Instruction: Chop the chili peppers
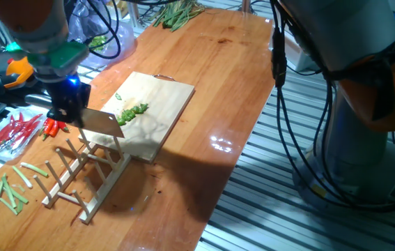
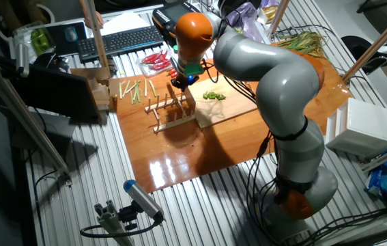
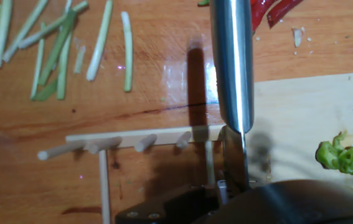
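Gripping the knife point(image 1: 102, 123) in the clenched claw point(image 1: 68, 104) over the peg rack point(image 1: 86, 171) at the board's near edge; chili peppers point(image 1: 132, 112) heaped mid cutting board point(image 1: 159, 104), just beyond blade tip, blade's long axis pointing past them.

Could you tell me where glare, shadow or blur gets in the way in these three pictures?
In one fixed view, lamp glare sits on the table right of the cutting board, and the arm throws a broad shadow below it. In the other fixed view, glare streaks the table's near edge. In the hand view, the knife is shiny and the gripper at the bottom is blurred; the chili peppers stay sharp.
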You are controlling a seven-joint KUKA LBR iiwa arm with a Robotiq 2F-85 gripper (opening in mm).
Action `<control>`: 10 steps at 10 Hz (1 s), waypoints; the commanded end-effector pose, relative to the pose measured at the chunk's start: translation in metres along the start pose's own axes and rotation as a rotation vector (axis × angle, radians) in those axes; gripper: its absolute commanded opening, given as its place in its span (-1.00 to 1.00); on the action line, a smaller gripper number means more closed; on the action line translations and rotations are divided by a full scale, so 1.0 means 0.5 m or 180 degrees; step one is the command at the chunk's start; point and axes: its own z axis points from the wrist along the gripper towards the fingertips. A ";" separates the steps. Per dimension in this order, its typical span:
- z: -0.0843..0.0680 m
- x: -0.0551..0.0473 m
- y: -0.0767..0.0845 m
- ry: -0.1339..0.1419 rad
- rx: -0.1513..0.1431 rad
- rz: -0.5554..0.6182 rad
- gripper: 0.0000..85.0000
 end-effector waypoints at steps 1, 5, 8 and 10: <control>0.012 0.003 -0.002 -0.0005 0.0001 -0.0007 -1.00; 0.063 0.005 -0.007 -0.0035 0.0002 -0.0036 -1.00; 0.089 0.006 0.002 -0.0099 -0.0021 -0.0001 -1.00; 0.103 0.011 0.007 -0.0152 0.0004 0.0003 -1.00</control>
